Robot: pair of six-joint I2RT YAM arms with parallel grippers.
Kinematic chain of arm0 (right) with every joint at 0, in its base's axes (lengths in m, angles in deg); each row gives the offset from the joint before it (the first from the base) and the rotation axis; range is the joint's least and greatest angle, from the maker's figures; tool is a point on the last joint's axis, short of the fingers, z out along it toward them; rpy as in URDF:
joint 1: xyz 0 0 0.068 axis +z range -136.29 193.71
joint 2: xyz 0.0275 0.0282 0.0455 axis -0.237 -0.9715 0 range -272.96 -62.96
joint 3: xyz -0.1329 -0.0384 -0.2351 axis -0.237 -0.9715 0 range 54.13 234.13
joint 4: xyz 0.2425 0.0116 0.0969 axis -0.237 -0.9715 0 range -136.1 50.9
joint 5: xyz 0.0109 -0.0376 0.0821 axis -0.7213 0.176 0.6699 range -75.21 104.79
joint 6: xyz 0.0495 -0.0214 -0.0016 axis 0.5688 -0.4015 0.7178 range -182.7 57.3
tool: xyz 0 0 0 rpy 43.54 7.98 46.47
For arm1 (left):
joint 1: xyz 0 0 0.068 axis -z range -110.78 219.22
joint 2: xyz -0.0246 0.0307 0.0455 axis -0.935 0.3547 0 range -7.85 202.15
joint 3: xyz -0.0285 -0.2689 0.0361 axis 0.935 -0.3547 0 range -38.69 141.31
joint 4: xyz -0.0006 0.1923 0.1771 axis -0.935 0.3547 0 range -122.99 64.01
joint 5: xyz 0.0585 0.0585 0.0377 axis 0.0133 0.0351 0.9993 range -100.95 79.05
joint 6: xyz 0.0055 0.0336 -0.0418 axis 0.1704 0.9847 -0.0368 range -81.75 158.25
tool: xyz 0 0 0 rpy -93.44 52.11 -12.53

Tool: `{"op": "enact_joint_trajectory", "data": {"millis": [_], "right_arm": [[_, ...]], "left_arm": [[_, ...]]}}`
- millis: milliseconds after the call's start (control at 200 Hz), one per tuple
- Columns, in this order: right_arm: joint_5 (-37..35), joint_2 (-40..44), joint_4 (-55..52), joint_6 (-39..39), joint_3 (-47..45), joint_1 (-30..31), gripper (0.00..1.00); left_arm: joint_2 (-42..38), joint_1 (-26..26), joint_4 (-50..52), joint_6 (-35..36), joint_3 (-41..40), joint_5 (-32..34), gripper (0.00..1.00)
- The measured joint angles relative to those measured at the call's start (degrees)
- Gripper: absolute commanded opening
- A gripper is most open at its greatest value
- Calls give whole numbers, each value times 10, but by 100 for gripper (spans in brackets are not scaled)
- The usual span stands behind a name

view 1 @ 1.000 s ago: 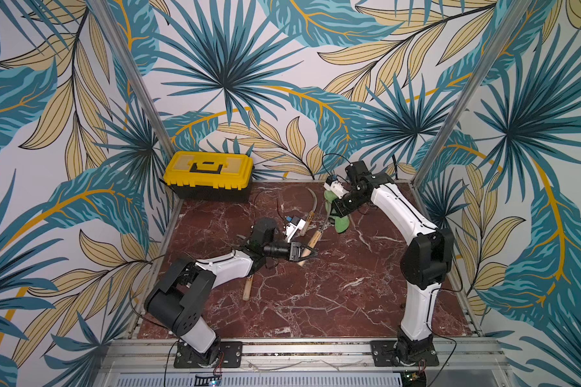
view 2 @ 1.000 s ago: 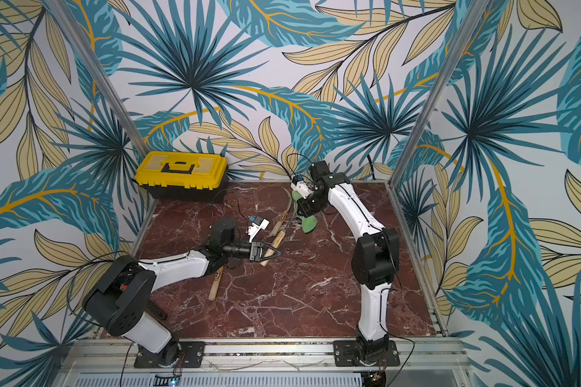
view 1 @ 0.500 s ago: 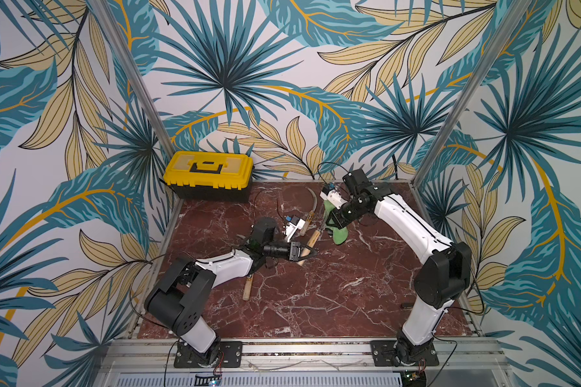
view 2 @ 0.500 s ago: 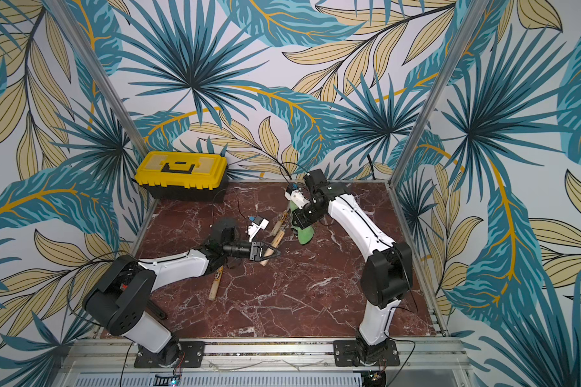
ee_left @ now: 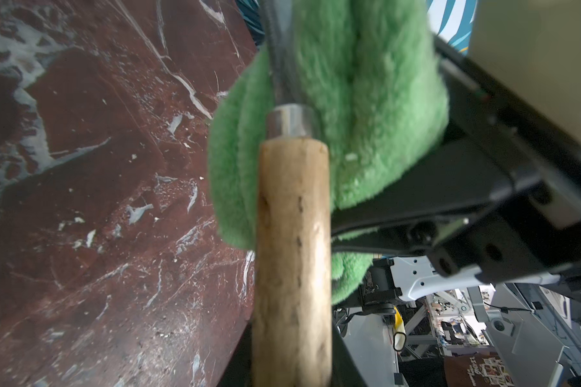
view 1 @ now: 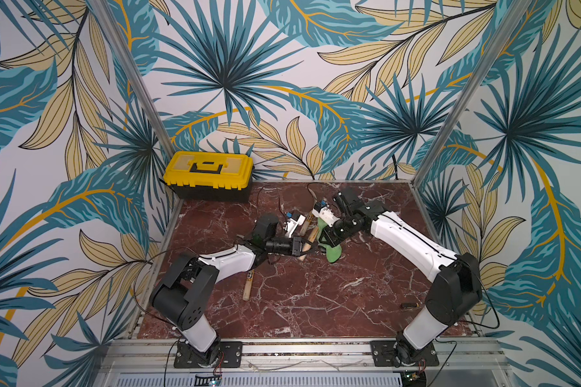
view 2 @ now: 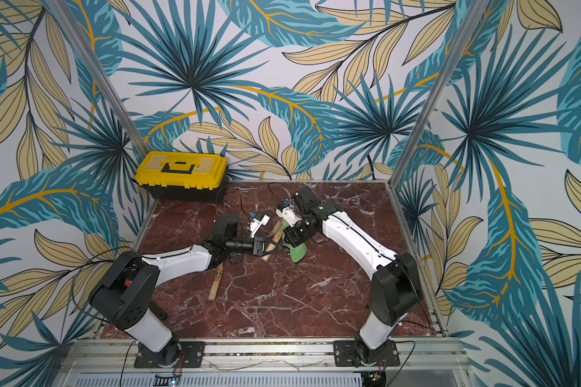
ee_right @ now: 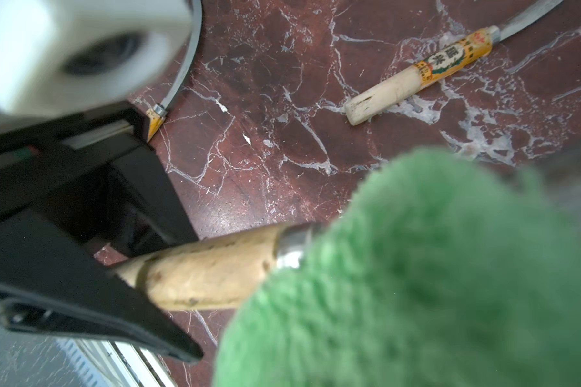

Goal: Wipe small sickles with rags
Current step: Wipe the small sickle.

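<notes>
Between the left fingers (ee_right: 81,284), clenched tight, sits the pale wooden handle (ee_left: 292,251) of one small sickle (view 1: 310,236), seemingly lifted off the surface (view 1: 316,301). Just beyond those fingertips, the right fingers (ee_left: 467,167) pinch the green rag (ee_left: 366,100), whose folds wrap the blade (ee_left: 277,60) right above the metal ferrule (ee_left: 291,120). We judge the step in hand to be the wiping stroke on this sickle, with the cloth at the blade's root. Next, we want the right fingers to draw the rag outward along the curve toward the tip while the left fingers brace the handle, pinching firmly enough that the cloth does not slide off the edge. Well away from both pairs of fingers, a labelled sickle (ee_right: 416,77) and a third sickle (ee_right: 155,117) lie on the surface.
</notes>
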Motion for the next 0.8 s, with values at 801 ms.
{"op": "enact_joint_trajectory", "data": {"millis": [801], "right_arm": [[-204,-175,-143,-47,342,-82,4]], "left_arm": [[-61,38,194,225,49,166,0]]}}
